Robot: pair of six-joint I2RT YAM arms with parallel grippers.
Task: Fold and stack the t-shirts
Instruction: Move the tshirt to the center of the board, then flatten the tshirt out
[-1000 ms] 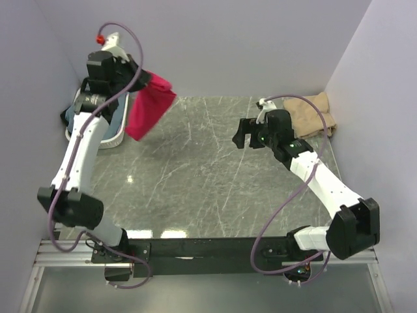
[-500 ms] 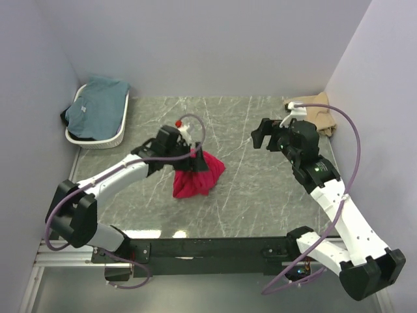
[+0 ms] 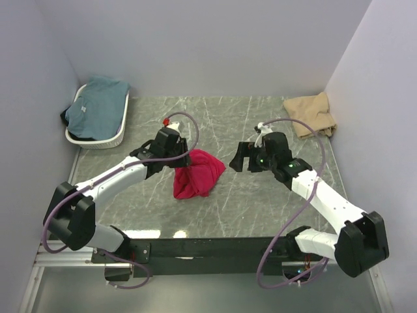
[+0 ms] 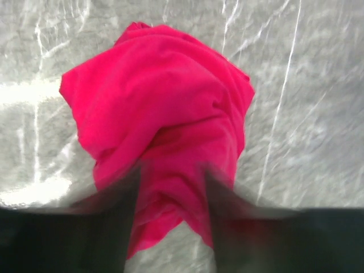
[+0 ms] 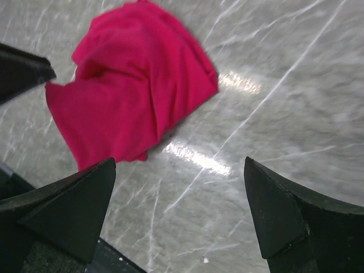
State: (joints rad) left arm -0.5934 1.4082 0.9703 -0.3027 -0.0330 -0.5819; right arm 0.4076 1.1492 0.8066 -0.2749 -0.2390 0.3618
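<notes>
The crimson red t-shirt point(image 3: 199, 173) lies crumpled on the marble table's middle; it also shows in the left wrist view point(image 4: 159, 102) and the right wrist view point(image 5: 131, 91). My left gripper point(image 3: 184, 158) is at its upper left edge. Its blurred fingers point(image 4: 128, 199) stand partly apart with red cloth between them point(image 4: 170, 173). My right gripper point(image 3: 236, 157) is wide open and empty point(image 5: 179, 162), just right of the red shirt. The tan t-shirt point(image 3: 311, 115) lies bunched at the far right corner. The teal t-shirt point(image 3: 98, 104) lies in the basket.
The white oval basket point(image 3: 98, 140) stands at the far left against the wall. Purple-grey walls close in the left, back and right sides. A black rail point(image 3: 208, 248) runs along the near edge.
My left arm swung the red shirt down from high above the basket onto the table, and its fingers have parted. My right gripper moved nearer, toward the shirt.
</notes>
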